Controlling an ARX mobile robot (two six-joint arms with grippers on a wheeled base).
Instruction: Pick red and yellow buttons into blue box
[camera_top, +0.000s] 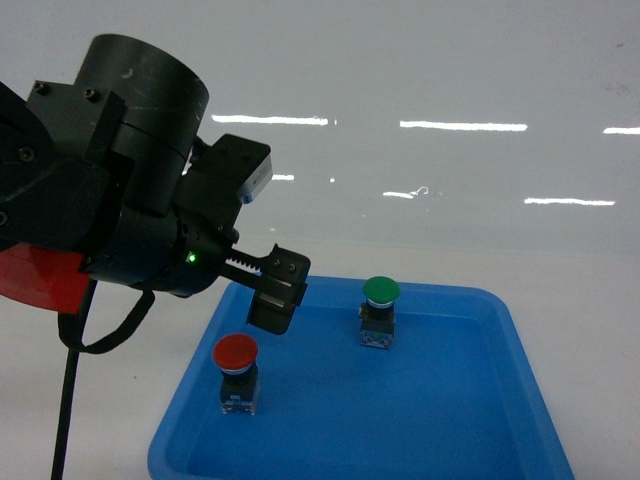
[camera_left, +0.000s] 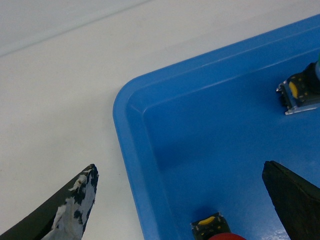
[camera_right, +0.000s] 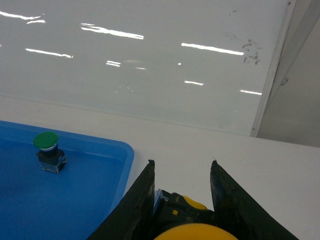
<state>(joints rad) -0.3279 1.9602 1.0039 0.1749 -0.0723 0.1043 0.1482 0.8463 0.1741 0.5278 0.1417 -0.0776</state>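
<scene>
The right hand (camera_right: 182, 200) is clamped on the yellow button (camera_right: 192, 231), lifted clear of the shallow blue tray (camera_right: 122, 150) for carrying, while the left hand (camera_left: 185, 200) hangs spread wide above the red button (camera_top: 235, 372), seemingly lining up its grasp; no blue box shows.

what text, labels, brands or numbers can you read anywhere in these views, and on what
None can be read in any view.
Red button: plain cap, no lettering visible.
Green button: plain cap; its contact block is too small to read.
Yellow button in the right tool: no readable marking.
Blue tray and left tool: no print visible.
</scene>
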